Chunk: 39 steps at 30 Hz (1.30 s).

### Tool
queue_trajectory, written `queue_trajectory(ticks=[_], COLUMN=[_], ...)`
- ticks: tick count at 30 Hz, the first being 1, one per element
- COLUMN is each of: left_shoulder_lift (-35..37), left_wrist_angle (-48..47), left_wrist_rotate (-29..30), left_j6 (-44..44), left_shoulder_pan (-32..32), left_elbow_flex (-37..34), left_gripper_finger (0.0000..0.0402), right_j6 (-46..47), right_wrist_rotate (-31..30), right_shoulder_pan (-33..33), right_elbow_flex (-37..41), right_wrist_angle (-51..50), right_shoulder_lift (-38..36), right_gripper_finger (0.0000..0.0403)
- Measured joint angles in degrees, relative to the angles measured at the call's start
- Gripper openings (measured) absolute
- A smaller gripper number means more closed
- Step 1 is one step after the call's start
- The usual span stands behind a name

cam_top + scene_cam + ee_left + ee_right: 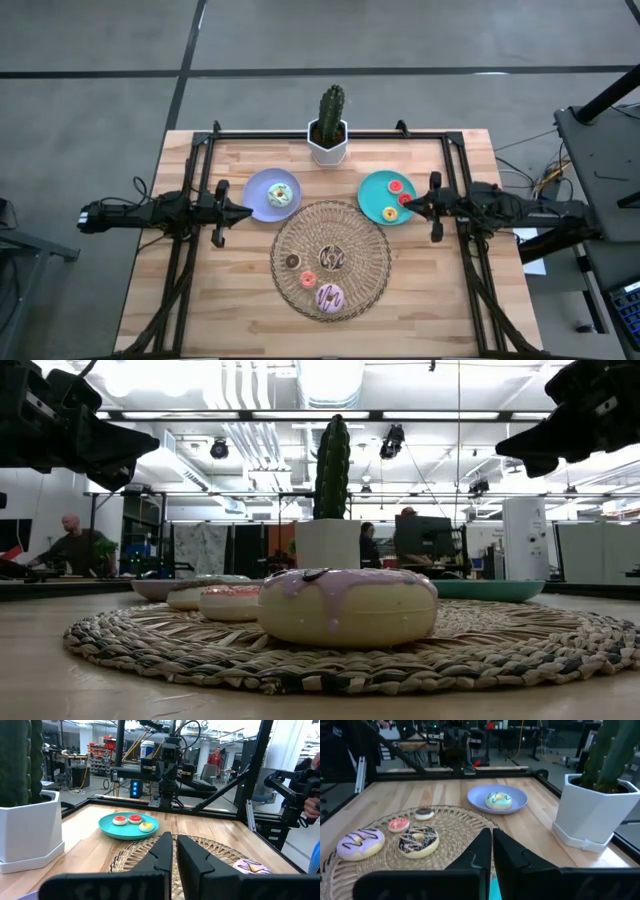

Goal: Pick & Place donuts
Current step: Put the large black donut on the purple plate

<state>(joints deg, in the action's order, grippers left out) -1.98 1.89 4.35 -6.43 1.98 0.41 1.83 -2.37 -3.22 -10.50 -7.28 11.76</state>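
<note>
On the round wicker mat (375,262) lie a pink-iced donut (330,296), a brown-and-white one (332,257), a tiny red one (308,279) and a tiny dark brown one (292,261). A white-green donut (281,194) sits on the lavender plate (256,190). The teal plate (375,205) carries two tiny red donuts (397,186) (405,199) and a yellow one (389,213). My left gripper (250,211) hovers shut, level, at the lavender plate's left side. My right gripper (405,206) hovers shut by the teal plate's right rim. Both hold nothing.
A cactus in a white pot (328,135) stands at the table's far edge, between the plates. A black frame (300,134) runs along the far and side edges. Bare wood lies near the front edge (200,320). People sit in the room beyond (70,545).
</note>
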Motion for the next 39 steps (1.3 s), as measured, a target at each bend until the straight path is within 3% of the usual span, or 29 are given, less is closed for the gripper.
queue_trajectory(ticks=[18, 39], left_shoulder_lift=[0.0, 0.0], left_wrist_angle=[0.0, 0.0], left_wrist_rotate=[0.0, 0.0], left_j6=[0.0, 0.0], left_shoulder_pan=[0.0, 0.0], left_elbow_flex=[0.0, 0.0], left_gripper_finger=[0.0000, 0.0000], right_j6=[2.0, 3.8], right_wrist_rotate=[1.5, 4.4], right_shoulder_pan=[0.0, 0.0], right_elbow_flex=[5.3, 9.2], right_wrist_angle=[0.6, 6.0], right_shoulder_lift=[-11.7, -11.7], right_gripper_finger=[0.0008, 0.0008])
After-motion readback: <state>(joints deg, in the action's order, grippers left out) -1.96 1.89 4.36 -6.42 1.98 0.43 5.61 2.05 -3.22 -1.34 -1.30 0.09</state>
